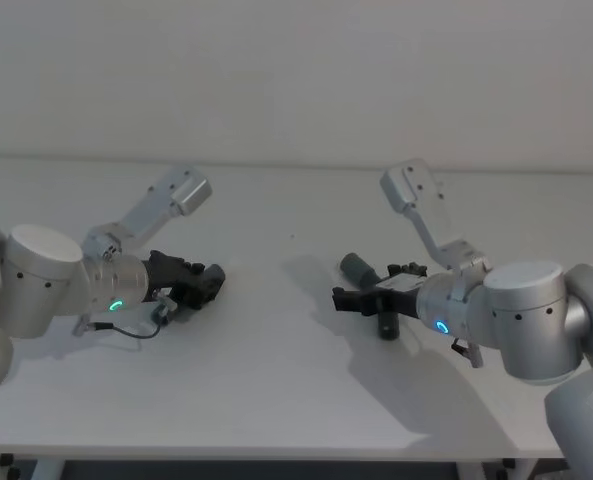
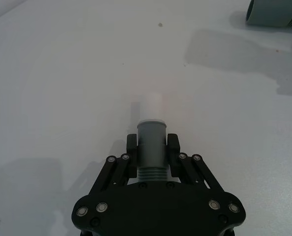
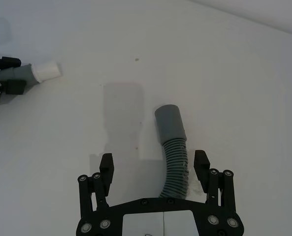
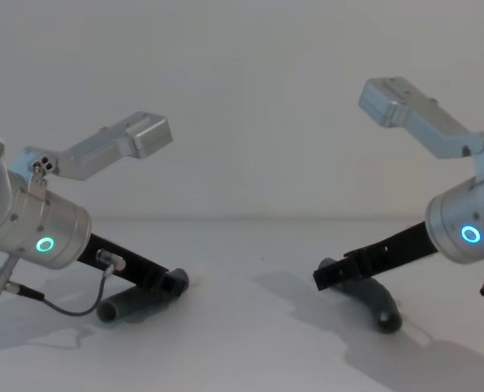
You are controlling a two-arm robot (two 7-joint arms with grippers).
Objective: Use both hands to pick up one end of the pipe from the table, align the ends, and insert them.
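White table (image 1: 276, 390), blank wall (image 1: 296, 80) behind; L jaws clench white-tipped pipe (image 2: 150, 145), R jaws released astride collared pipe (image 3: 170, 125).

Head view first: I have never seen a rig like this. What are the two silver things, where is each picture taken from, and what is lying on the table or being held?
It is a robot with two silver arms, each ending in a black two-finger gripper. The head view looks down from the robot's head. The chest view looks across the table from lower down. Each wrist view looks along that arm's own gripper.

Two short grey pipe pieces are in play. The left gripper is shut on the white-tipped piece. The right gripper is open, with its fingers on either side of the collared piece. That piece lies on the table and is not yet gripped. The two pieces are apart, with bare table between them.
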